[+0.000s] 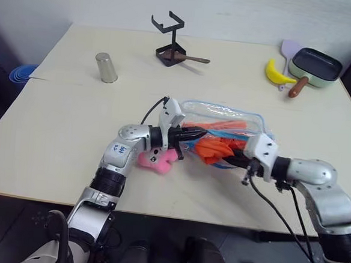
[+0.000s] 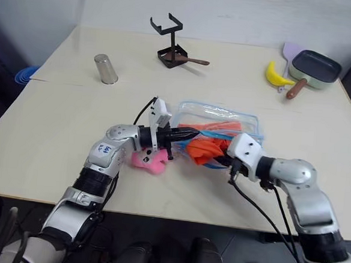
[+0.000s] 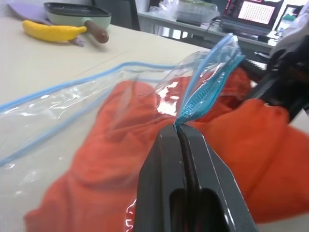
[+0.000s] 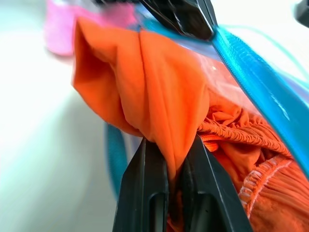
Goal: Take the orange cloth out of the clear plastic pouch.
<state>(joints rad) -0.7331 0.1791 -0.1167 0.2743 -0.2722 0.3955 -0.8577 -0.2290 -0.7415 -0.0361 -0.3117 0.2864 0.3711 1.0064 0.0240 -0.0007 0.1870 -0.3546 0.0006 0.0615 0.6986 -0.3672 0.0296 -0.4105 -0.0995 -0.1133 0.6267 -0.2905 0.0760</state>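
Left pincer (image 3: 179, 133) level, pinching pouch (image 1: 225, 114) zipper edge, right pincer (image 4: 169, 159) angled down, clamping orange cloth (image 4: 145, 92).

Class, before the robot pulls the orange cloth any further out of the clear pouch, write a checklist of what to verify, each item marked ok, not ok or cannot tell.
1. Left tool shut on the clear plastic pouch at its blue zipper edge: ok.
2. Right tool shut on a fold of the orange cloth: ok.
3. Cloth fully out of the pouch: not ok, part is inside.
4. Pouch mouth open: ok.
5. Pink plush toy clear of the pull: cannot tell, it lies under the left tool.
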